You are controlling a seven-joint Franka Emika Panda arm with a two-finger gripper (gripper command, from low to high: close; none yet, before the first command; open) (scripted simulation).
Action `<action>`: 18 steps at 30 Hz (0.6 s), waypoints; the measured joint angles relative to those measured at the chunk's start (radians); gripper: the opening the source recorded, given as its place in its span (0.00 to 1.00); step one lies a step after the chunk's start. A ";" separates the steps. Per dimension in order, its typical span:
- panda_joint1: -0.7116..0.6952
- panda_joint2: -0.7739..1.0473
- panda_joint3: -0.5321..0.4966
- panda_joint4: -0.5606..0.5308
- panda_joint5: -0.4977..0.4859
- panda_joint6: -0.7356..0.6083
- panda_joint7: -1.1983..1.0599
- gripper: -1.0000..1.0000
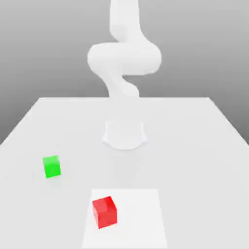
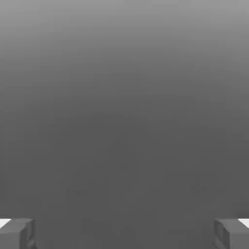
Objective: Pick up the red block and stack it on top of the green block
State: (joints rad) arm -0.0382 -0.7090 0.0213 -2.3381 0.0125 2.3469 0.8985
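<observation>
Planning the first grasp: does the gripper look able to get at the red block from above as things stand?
Probably yes. The red block sits alone on the table, apart from the green block, with nothing on top of it or beside it. The gripper is open with nothing between its fingers.

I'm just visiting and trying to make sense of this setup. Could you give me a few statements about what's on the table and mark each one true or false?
1. The red block sits on top of the green block. False: both rest on the table, apart from each other.
2. The green block lies toward the exterior view's left of the red block. True.
3. The gripper is closed on the red block. False: its fingers stand wide apart with nothing between them.
4. The red block rests on a lighter square patch of the table. True.
5. The robot arm rises behind both blocks in the exterior view. True.
</observation>
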 joint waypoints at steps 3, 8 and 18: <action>-0.046 0.114 0.029 -0.048 0.012 0.058 0.127 0.50; -0.119 0.295 0.078 -0.123 0.021 0.151 0.335 0.50; -0.216 0.659 0.123 -0.275 -0.021 0.337 0.794 0.50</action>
State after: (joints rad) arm -0.2538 -0.0502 0.1439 -2.6128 -0.0080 2.6838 1.6921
